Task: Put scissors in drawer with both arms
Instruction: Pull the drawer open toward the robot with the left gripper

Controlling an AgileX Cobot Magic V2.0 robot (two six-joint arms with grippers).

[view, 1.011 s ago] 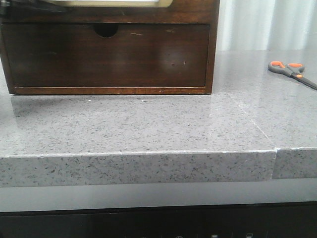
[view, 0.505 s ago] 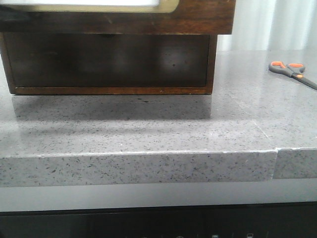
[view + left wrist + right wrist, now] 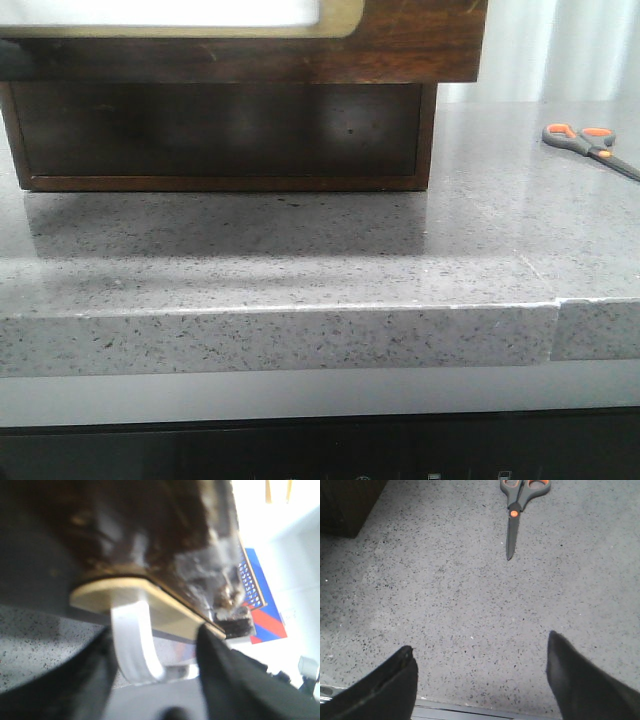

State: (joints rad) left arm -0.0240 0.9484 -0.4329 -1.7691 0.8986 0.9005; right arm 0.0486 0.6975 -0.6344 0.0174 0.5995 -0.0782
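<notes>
At the drawer (image 3: 420, 40) front, left gripper (image 3: 155, 655) clamps its white handle (image 3: 132, 635) (right gripper (image 3: 480, 680) spread, empty).

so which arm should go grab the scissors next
Right. Its open gripper hangs over bare counter with the scissors lying straight ahead, nothing between them. The left gripper is busy at the drawer, its jaws either side of the white handle.

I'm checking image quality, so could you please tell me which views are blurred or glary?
Left wrist view: badly blurred, the drawer smeared, background washed out. Front view: sharp, soft sheen on the countertop. Right wrist view: crisp on the scissors.
</notes>
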